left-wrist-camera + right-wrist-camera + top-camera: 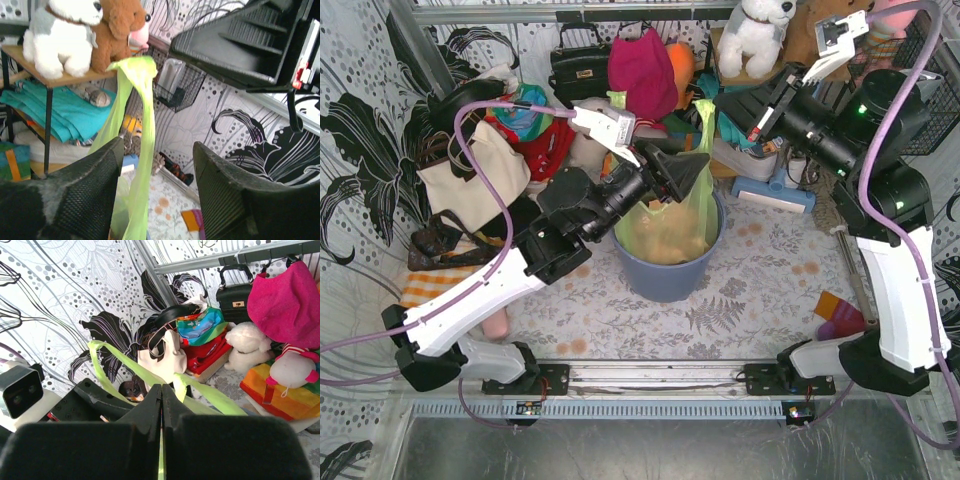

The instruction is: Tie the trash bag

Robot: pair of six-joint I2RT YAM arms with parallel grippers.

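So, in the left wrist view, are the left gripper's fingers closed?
No, the fingers of the left gripper stand apart, with a strip of the trash bag hanging between them.

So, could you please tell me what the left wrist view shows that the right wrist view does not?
Only the left wrist view: a white plush dog and a brown plush bear on a wooden shelf, plus a wire basket. Only the right wrist view: a white tote bag, a black handbag and a pink bag. Both: the trash bag, stretched into lime-green strips, which runs between the open left gripper in one view and passes just beyond the tips of the shut right gripper in the other.
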